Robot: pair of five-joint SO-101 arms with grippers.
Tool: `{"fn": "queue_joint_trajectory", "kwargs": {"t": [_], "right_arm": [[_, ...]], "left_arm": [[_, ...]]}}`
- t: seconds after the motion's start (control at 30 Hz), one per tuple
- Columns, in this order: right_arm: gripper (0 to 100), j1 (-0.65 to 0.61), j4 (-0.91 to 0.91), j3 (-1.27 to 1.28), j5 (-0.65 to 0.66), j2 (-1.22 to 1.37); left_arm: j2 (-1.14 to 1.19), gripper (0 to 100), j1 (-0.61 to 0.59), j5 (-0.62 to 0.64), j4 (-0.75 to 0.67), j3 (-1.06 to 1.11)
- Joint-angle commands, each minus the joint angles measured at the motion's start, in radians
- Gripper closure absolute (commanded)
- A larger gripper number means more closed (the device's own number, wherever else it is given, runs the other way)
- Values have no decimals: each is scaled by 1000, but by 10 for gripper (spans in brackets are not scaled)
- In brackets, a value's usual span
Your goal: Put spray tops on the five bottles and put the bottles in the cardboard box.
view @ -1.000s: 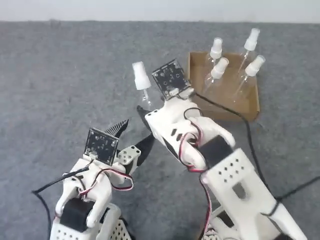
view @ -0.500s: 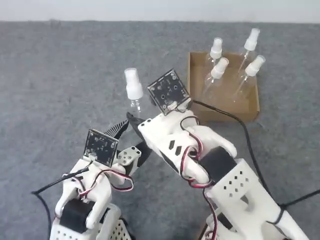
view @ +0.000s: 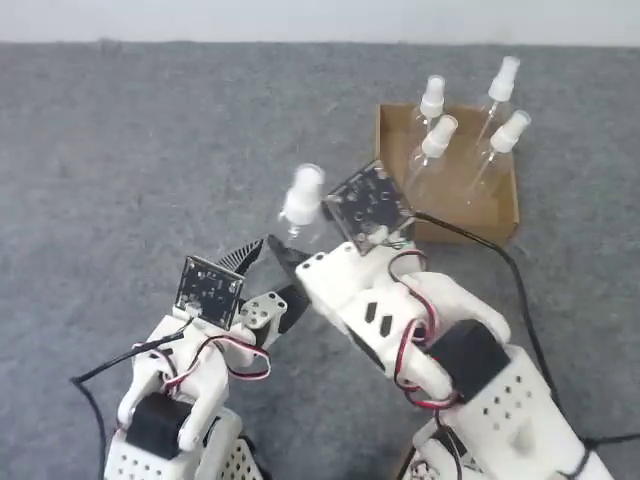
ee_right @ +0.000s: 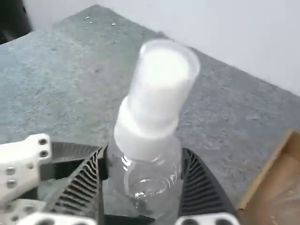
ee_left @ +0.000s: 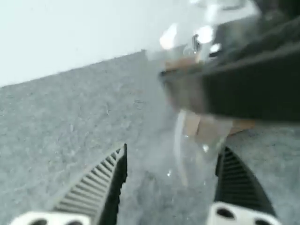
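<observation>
1. Cardboard box [view: 505, 215] — open-topped, set on the grey desk [view: 120, 150]; taken here as the landmark.
2. Four bottles [view: 438, 135] — clear, each fitted with a white spray top, stood inside the cardboard box.
3. Fifth bottle [ee_right: 154, 108] — clear, with a white spray top fitted. It is held above the desk, just outside the cardboard box, off its left wall.
4. Right claw [ee_right: 143, 164] is closed on the fifth bottle just below the spray top and is placed beside the cardboard box's left wall.
5. Left claw [ee_left: 174, 159] has its jaws spread wide, with nothing gripped. It is placed on the same side of the cardboard box, farther from it than the right claw. The fifth bottle's lower body is seen between its jaws; contact cannot be told.
</observation>
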Motion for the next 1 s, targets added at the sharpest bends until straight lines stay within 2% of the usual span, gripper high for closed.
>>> {"fn": "queue_joint_trajectory", "kwargs": {"t": [0.0, 0.1, 0.2, 0.37, 0.67, 0.97], "right_arm": [[993, 156, 19, -23, 9, -25], [993, 317, 15, -25, 74, 24], [993, 467, -44, -12, 84, 74], [993, 616, -180, 58, 84, 170], [993, 719, -389, 132, 6, 306], [993, 723, -529, 210, 6, 349]], "left_arm": [[-6, 717, -6, -5, -28, -5], [-6, 717, -6, -3, -28, -1], [-6, 717, -6, -5, -28, -1], [-6, 717, -6, -5, -28, 1], [-8, 717, -6, -6, -29, 16], [-8, 717, -6, -6, -28, 16]]}}
